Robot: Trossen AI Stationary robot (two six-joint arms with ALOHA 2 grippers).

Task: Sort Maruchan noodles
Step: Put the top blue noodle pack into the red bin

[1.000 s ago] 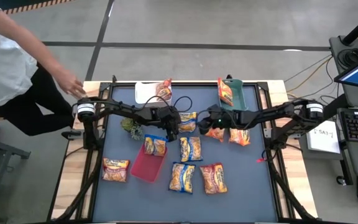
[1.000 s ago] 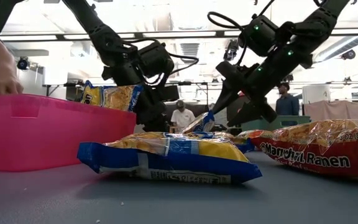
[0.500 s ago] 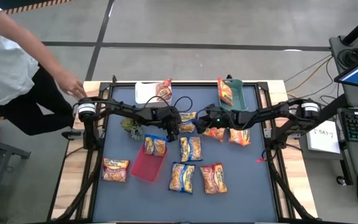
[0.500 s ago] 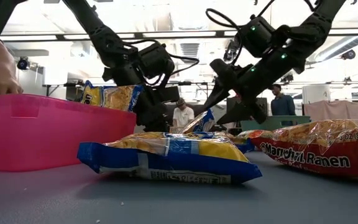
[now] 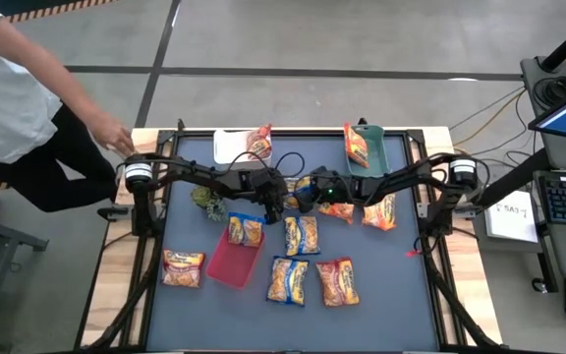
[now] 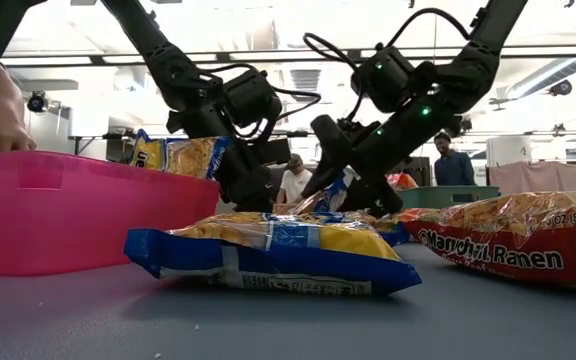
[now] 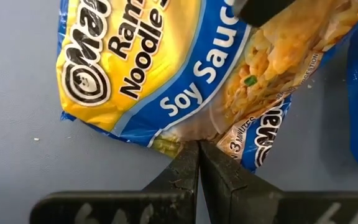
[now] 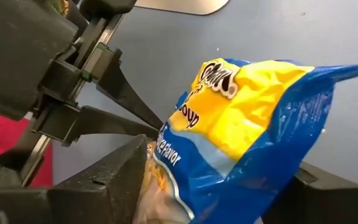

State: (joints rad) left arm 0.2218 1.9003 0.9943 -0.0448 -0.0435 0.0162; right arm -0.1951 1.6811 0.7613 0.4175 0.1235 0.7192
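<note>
At the far left, beyond the worktop (image 5: 381, 295), a person's hand (image 5: 114, 136) is seen over the corner. Near the left edge one orange packet (image 5: 183, 267) lies flat. Beside it the pink bin (image 5: 232, 264) is seen with a blue-trimmed packet (image 5: 245, 231) resting across its far rim; whether anything else lies inside cannot be told.

At the centre the left gripper (image 7: 199, 163) is held with its jaws pressed together on the corner seam of the soy sauce packet (image 7: 166, 68), whose long axis runs away from the jaws. Just right of it, the right gripper (image 5: 303, 194) is set around the same packet (image 8: 241, 137), which stands tilted between half-open jaws; a firm grip is not yet shown. That packet lies directly between the jaws, so the right arm is judged the nearer one.

Nearer the front, three more packets (image 5: 303, 236) are spread out. At the far right a green tray (image 5: 376, 147) carries a red packet (image 5: 356, 146); a white tray (image 5: 229, 146) at far centre-left holds another red one (image 5: 259, 143).
</note>
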